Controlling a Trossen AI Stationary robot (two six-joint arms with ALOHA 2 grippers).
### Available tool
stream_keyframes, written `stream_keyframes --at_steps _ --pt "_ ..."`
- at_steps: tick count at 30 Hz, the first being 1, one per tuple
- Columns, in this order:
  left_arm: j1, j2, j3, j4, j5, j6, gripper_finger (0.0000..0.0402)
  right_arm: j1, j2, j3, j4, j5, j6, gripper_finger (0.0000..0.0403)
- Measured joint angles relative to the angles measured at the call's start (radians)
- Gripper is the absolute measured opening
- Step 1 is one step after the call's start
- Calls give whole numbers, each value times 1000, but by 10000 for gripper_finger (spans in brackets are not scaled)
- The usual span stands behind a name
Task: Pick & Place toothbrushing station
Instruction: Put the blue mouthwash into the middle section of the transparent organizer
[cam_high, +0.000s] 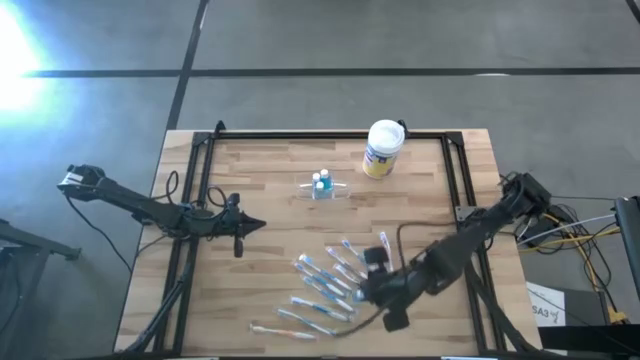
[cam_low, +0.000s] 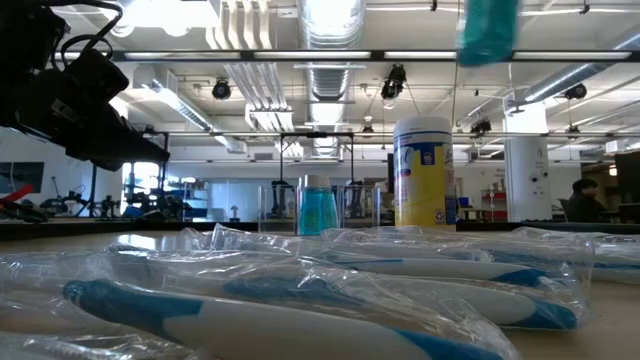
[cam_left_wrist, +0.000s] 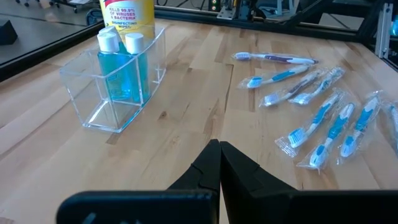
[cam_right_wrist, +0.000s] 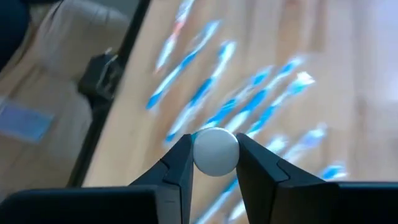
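The toothbrushing station (cam_high: 322, 190) is a low clear plastic holder standing on its flat base at the table's middle, with three small blue bottles (cam_left_wrist: 121, 74) upright inside it. My left gripper (cam_high: 262, 226) waits shut to its left, clear of it (cam_left_wrist: 219, 149). My right gripper (cam_high: 362, 290) hangs over the wrapped toothbrushes (cam_high: 325, 285), shut on a small teal bottle (cam_low: 489, 30) with a round white cap. The bottle's body is hidden behind the cap in the right wrist view. My right gripper pinches the bottle's round white cap (cam_right_wrist: 216, 151) between its two fingers, one on each side. The fingers slant downward from the table's right side. The teal body hangs high above the table, lifted clear of the toothbrushes.
A white canister with a yellow label (cam_high: 383, 148) stands at the far edge, behind the holder. Several wrapped blue-and-white toothbrushes (cam_left_wrist: 323, 118) lie spread over the near middle of the table. A black frame (cam_high: 330, 135) runs around the tabletop.
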Motion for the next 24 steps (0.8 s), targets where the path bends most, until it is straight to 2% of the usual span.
stream_keyframes --at_steps 8,14,24 --pt "0 0 0 0 0 0 5 -186 -95 -1 1 -8 -149 86" --pt "0 0 0 0 -1 0 5 -383 -109 -2 0 -108 -278 86" --pt "0 0 0 6 -4 39 5 -697 -41 14 2 -317 -477 86"
